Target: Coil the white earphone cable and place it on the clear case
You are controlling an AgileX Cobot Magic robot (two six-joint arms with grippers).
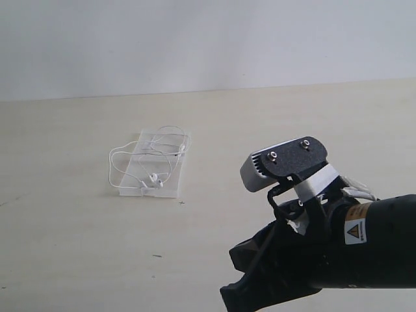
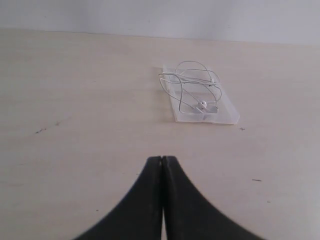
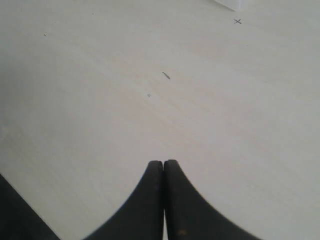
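You'll find no readable words. On the right arm [image 1: 390,240], at four o'clock in the exterior view, a white sticker [image 1: 354,232] shows a yellow warning triangle.

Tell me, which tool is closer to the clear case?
Right, probably. The right tool hangs shut over bare table, with a corner of the clear case just ahead. The left tool, also shut, has the whole case farther ahead.

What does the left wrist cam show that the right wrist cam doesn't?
Left wrist only: the white earphone cable in loose loops on the clear case, wall behind. Right wrist only: a dark blurred shape at the frame edge; no cable. Both: pale table with small dark marks; left gripper and right gripper each shut, empty.
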